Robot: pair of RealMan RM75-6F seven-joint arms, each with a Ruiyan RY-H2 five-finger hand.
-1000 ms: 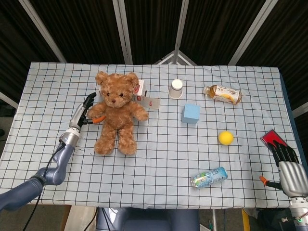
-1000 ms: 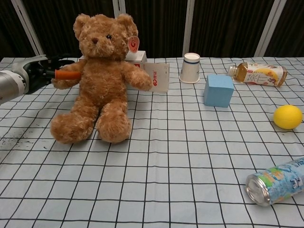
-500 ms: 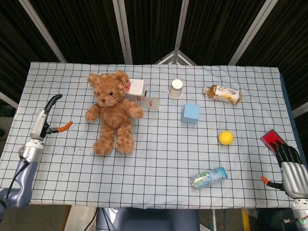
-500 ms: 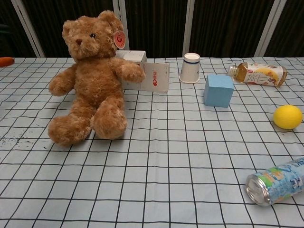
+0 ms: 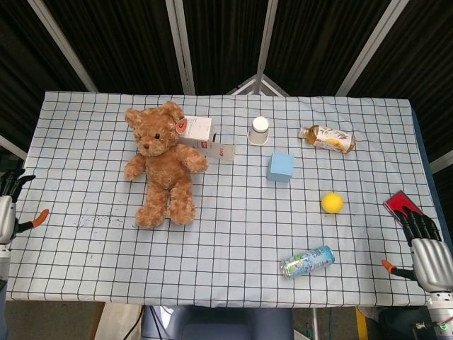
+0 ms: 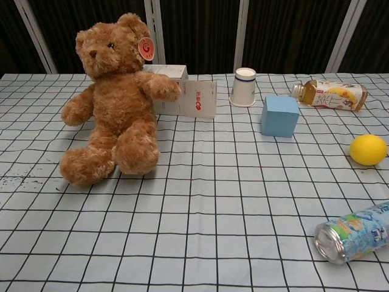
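Contact with the teddy bear is absent: left hand empty, fingers spread, off the table edge; right hand empty with fingers spread open; a fresh reach would be needed.

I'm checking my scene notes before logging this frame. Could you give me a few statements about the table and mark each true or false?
1. The teddy bear sits upright against the white carton. True.
2. The left robot hand grips the teddy bear. False: it hangs at the table's left edge, apart from the bear.
3. The paper cup stands upside down. True.
4. The drink can stands upright. False: it lies on its side.
5. The yellow ball rests on the blue block. False: it lies on the checked cloth, apart from it.
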